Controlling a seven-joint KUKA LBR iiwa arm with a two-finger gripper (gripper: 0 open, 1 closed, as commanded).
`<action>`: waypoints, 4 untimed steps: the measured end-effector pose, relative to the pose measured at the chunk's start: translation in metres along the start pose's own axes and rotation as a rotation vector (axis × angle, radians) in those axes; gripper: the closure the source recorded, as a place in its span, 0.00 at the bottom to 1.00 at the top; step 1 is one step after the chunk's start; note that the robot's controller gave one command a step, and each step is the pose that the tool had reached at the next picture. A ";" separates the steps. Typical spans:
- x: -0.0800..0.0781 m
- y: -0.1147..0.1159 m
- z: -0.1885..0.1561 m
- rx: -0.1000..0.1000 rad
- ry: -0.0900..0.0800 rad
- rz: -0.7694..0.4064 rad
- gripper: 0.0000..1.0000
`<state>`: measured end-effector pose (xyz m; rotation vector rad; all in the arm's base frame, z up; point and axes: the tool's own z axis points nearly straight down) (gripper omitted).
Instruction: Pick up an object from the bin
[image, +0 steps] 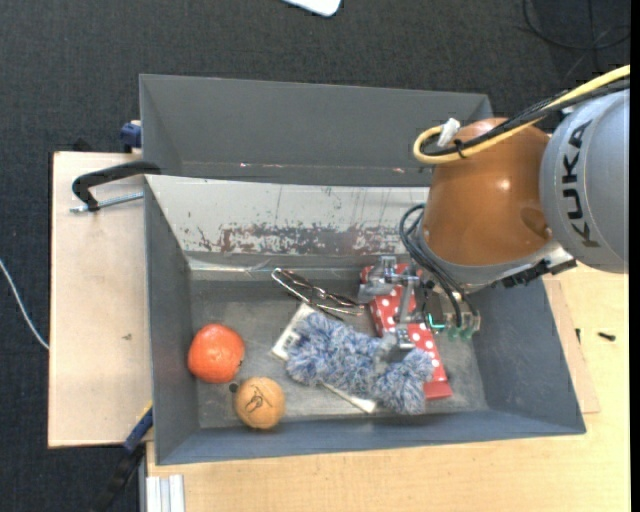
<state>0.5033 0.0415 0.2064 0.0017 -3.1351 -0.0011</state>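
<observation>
Hanging over red dotted packet (430, 366), end effector (404, 322) (near right wall (520, 360))

We see the pincer (402, 322) low in the grey bin (300, 130), under the arm's orange cover (485, 205). Directly beneath the pincer lies a red packet with white dots (430, 355); whether they touch, we cannot tell. Just left of the pincer a fluffy blue-and-white mop-like bundle (345, 358) spreads over the packet's lower edge, with a white card (288, 343) poking out at its far left end. Left of the pincer and slightly towards the back wall lies a pair of metal tongs (312, 291). Well away to the pincer's left sits an orange ball (215, 353), and just beside that a smaller tan ball (260, 402).
</observation>
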 end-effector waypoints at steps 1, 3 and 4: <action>-0.002 0.000 -0.004 -0.001 -0.009 0.001 0.00; -0.012 0.012 0.087 0.001 -0.007 -0.360 1.00; -0.010 0.029 -0.076 0.003 -0.013 -0.699 1.00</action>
